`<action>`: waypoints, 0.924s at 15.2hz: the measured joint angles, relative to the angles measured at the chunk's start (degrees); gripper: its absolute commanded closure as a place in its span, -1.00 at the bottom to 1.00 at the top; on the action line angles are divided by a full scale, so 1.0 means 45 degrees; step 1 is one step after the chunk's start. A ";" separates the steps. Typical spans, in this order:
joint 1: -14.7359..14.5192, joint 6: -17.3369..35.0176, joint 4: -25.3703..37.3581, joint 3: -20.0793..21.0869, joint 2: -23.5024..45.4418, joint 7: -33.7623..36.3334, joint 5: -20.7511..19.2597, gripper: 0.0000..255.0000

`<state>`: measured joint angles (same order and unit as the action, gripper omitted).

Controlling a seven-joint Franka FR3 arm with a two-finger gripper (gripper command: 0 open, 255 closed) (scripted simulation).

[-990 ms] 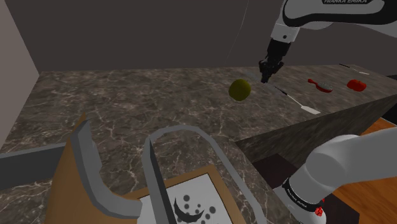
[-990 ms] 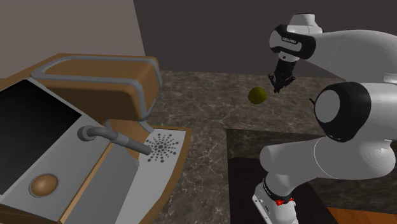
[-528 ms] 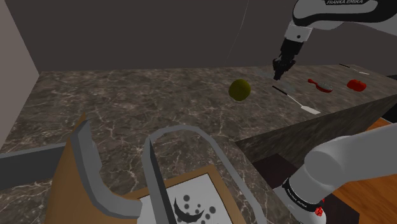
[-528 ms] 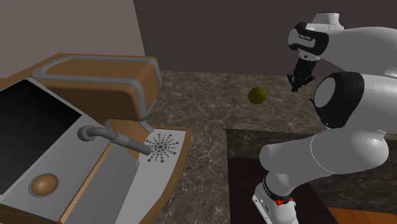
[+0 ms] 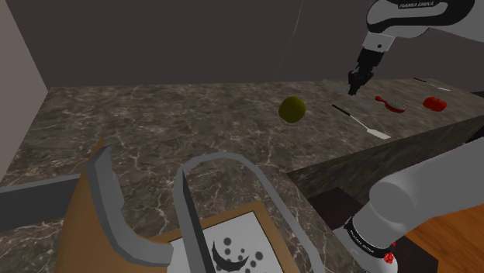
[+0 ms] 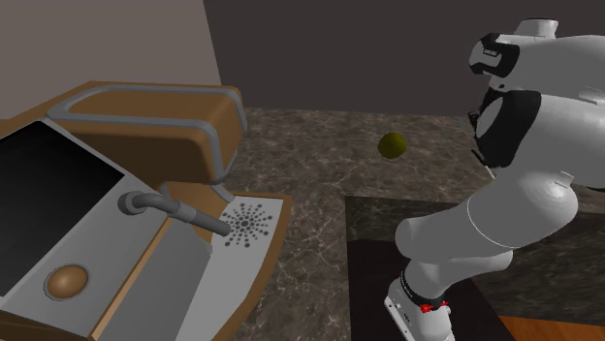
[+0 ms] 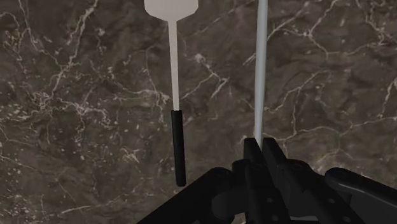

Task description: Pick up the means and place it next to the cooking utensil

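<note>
Tool (image 7: 257, 146) clasps thin rod (image 7: 261, 63); parallel w/ spatula (image 7: 175, 108), apart.

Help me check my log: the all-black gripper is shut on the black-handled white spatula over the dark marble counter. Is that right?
Not quite. The wrist view shows the gripper shut on a thin pale grey rod, not the spatula. The black-handled white spatula lies free on the dark marble counter beside that rod.

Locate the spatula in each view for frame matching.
Shoulder: spatula on the counter, right of the ball, near the gripper.
Wrist: flat on the counter, alongside the rod at the gripper.
Second exterior: the arm hides the counter right of the ball.
Shared landmark: the marble counter.
</note>
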<state>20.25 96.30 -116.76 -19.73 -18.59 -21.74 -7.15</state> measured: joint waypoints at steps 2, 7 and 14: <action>0.0172 0.0114 0.0475 -0.0487 0.0556 -0.0688 0.0020 1.00; 0.0596 0.0018 0.2413 -0.1631 0.2411 -0.2472 0.0479 1.00; 0.1666 -0.0451 0.5632 -0.2892 0.5484 -0.5014 0.1894 1.00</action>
<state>27.75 94.27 -91.42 -32.75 6.09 -44.30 1.38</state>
